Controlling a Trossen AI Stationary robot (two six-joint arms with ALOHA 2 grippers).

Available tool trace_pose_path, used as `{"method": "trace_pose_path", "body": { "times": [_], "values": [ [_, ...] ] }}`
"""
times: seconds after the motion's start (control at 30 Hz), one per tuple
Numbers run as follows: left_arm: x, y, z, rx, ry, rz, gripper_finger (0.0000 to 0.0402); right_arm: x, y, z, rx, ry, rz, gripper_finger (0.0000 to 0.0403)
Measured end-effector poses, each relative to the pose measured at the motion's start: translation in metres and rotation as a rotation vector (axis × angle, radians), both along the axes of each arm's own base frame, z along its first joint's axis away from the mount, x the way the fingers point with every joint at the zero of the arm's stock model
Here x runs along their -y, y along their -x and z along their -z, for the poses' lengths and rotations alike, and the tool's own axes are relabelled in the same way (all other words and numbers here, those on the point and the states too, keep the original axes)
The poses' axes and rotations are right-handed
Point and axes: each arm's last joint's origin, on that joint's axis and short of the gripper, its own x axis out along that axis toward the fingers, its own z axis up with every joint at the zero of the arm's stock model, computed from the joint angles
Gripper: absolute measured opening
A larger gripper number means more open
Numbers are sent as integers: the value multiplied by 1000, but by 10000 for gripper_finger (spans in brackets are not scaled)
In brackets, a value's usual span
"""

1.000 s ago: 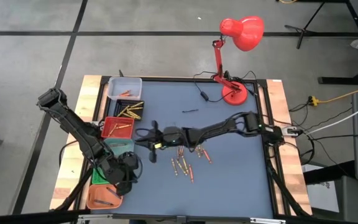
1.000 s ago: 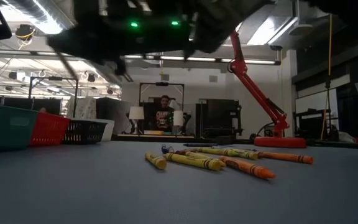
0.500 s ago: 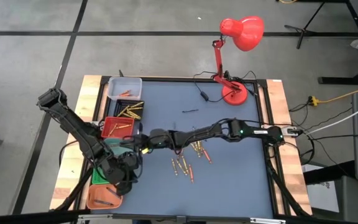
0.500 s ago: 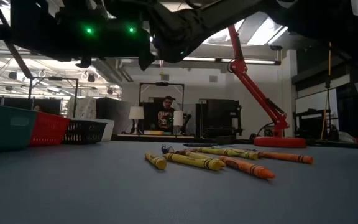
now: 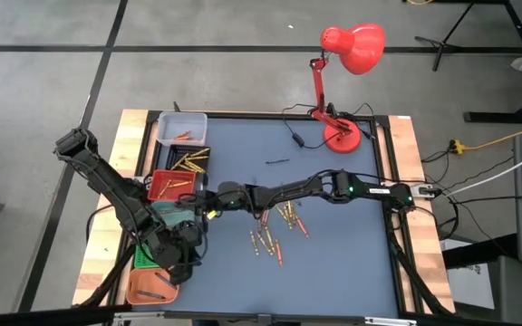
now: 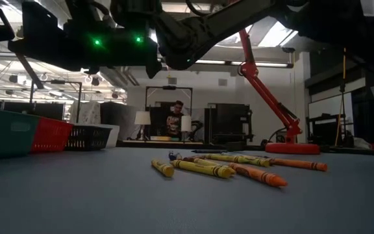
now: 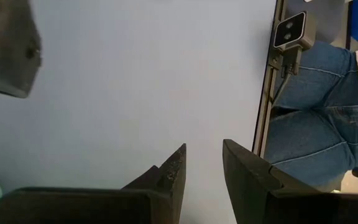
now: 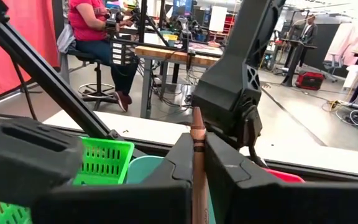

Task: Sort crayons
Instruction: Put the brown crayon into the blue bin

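Looking straight down, the right gripper (image 5: 208, 201) was hard to make out against the bins; its arm stretched flat across the mat (image 5: 333, 263) toward the red bin (image 5: 172, 185). Loose crayons (image 5: 272, 237) lay mid-mat, too small to count exactly. The bins stood in a column of six: white, dark, red, teal, green, orange. The left gripper (image 5: 181, 258) was folded low by the orange bin.

Low view: arms were cut off at the frame top, the right gripper showing at upper left, the left one out of view. About five loose crayons (image 6: 203, 168) lay on the mat, more behind, overlapping.

Left wrist view: the fingers (image 7: 173, 174) stood a narrow gap apart, nothing between them, above bare mat. A person's jeans showed past the table edge.

Right wrist view: the fingers (image 8: 229, 171) were clamped on one brown crayon (image 8: 197, 155), upright, its lower end hidden. The green bin (image 8: 101, 162) and teal bin were partly blocked.
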Motion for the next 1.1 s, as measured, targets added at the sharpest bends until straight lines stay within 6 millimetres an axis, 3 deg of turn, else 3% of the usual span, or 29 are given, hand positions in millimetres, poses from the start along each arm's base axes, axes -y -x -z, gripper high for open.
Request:
{"method": "trace_pose_path", "body": {
  "times": [0.2, 0.57, 1.1],
  "values": [
    [0, 0, 0, 0, 0, 0, 89, 0, -1, 5, 19, -3, -4, 19],
    [0, 0, 0, 1, -1, -1, 89, 0, -5, 53, -8, -1, -5, 19],
    [0, 0, 0, 2, -3, -3, 89, -1, -5, 53, 0, -1, -6, 32]
  ]
}}
